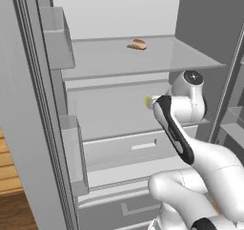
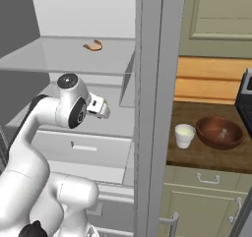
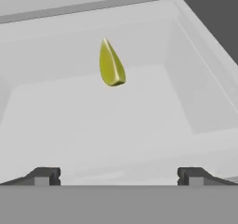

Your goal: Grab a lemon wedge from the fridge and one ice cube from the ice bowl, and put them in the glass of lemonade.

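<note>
- Tool [image 3: 118,175] stood spread wide and empty inside the open fridge [image 1: 143,62], its two dark fingertips [image 3: 45,175] far apart at the bottom of the hand view.
- The lemon wedge [image 3: 111,64] lay on the grey shelf ahead of the tool, apart from both tips and roughly midway between them; the left base view showed a sliver of it [image 1: 148,100] at the arm's wrist.
- The glass of lemonade [image 2: 184,135] sat on the wooden counter [image 2: 206,155] just beside the ice bowl [image 2: 220,132], outside the fridge.
- A tan bun-like item [image 1: 137,44] lay on the shelf above.
- Risk, as I judged it: the wedge was tiny and tapered, so the closing tips could pinch its thin end and squirt it away, or nudge it toward the back wall.
- An off-centre approach could also knock it aside.
- No brand, label or writing was legible anywhere.
</note>
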Robot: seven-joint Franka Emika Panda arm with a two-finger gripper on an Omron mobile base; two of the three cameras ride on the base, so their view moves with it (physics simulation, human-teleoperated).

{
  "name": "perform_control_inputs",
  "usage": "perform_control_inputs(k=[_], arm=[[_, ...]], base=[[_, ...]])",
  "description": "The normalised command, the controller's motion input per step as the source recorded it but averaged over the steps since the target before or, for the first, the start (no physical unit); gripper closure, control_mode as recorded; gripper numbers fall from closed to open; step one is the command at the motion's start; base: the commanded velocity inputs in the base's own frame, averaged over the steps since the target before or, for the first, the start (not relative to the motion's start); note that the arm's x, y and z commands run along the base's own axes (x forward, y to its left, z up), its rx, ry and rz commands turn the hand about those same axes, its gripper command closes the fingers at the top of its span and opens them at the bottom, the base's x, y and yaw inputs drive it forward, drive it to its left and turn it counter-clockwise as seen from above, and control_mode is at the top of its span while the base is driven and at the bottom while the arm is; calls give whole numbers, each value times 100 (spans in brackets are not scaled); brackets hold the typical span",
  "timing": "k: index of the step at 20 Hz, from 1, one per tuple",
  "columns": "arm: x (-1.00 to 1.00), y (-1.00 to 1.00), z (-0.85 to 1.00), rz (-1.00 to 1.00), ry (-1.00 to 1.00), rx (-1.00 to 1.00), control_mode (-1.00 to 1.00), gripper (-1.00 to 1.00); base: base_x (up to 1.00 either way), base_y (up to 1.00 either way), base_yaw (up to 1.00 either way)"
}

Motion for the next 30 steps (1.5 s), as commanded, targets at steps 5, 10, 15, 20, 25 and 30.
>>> perform_control_inputs(k=[5,10,15,20,25,30], arm=[[35,-15,-27,0,0,0,-100,-100],[36,-9,-16,0,0,0,-100,-100],[30,-1,0,3,0,0,-100,-100],[32,0,0,6,0,0,-100,-100],[21,0,-10,5,0,0,-100,-100],[18,0,-11,6,0,0,-100,-100]], base=[[0,0,0],[0,0,0],[0,0,0],[0,0,0],[0,0,0],[0,0,0]])
